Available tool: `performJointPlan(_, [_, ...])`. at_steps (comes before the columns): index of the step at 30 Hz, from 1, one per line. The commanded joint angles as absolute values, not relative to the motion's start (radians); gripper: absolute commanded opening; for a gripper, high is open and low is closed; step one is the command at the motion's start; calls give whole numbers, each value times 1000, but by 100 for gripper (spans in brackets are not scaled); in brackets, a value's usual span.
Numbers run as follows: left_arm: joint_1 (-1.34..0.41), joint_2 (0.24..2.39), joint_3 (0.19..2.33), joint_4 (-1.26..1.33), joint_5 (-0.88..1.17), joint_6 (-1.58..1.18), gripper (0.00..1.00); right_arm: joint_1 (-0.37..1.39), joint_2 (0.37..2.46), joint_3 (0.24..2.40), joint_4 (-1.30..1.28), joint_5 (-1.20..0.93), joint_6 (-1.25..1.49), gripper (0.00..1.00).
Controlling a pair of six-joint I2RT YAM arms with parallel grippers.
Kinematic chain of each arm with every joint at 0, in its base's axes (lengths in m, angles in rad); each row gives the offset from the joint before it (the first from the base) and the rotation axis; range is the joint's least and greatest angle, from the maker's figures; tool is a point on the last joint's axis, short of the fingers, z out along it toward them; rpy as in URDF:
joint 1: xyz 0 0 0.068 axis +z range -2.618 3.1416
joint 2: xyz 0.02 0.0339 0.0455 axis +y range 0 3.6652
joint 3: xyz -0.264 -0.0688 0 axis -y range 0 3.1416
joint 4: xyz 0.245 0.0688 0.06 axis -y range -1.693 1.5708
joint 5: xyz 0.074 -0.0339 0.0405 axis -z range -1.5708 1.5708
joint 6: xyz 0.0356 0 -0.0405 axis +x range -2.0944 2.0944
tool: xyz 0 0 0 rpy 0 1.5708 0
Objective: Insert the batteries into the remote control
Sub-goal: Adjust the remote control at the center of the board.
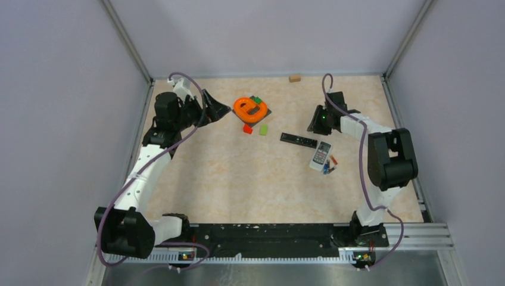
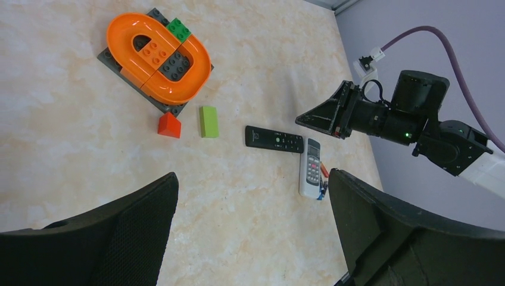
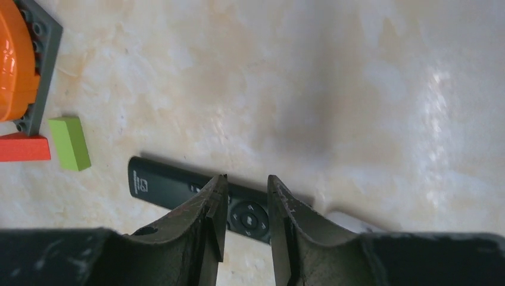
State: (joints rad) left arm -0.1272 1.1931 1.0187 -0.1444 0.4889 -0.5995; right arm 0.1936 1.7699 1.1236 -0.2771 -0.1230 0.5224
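A black remote (image 1: pixel 299 140) lies mid-table, and a white remote (image 1: pixel 321 155) lies just right of it, keys up. A few tiny orange-red and blue batteries (image 1: pixel 329 165) lie against the white remote's right side. My right gripper (image 1: pixel 312 124) hovers just behind the black remote, jaws a narrow gap apart and empty. In the right wrist view (image 3: pixel 246 182) the black remote (image 3: pixel 155 182) shows through that gap. My left gripper (image 1: pixel 217 109) is wide open and empty at the back left. Its wrist view shows both remotes (image 2: pixel 274 139) (image 2: pixel 311 168) and the batteries (image 2: pixel 323 179).
An orange toy track on a grey plate (image 1: pixel 251 109) stands at the back centre, with a red block (image 1: pixel 247 128) and a green block (image 1: pixel 263 128) in front of it. A small wooden block (image 1: pixel 294 77) lies by the back wall. Walls enclose the table.
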Motion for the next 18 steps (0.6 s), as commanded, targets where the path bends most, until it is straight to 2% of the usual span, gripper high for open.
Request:
performJointPlan(1, [-130, 1165, 1025, -142, 465, -584, 99, 256, 1878, 1255, -218, -81, 469, 31])
performJointPlan(9, [-157, 1180, 1017, -141, 542, -565, 99, 290, 1985, 1299, -206, -137, 481, 27])
performJointPlan(14, [-250, 1220, 1023, -160, 523, -527, 99, 312, 1993, 1285, -258, -353, 316, 27])
performJointPlan(18, [-316, 1261, 1016, -161, 504, -529, 99, 328, 1989, 1256, -334, -427, 206, 26])
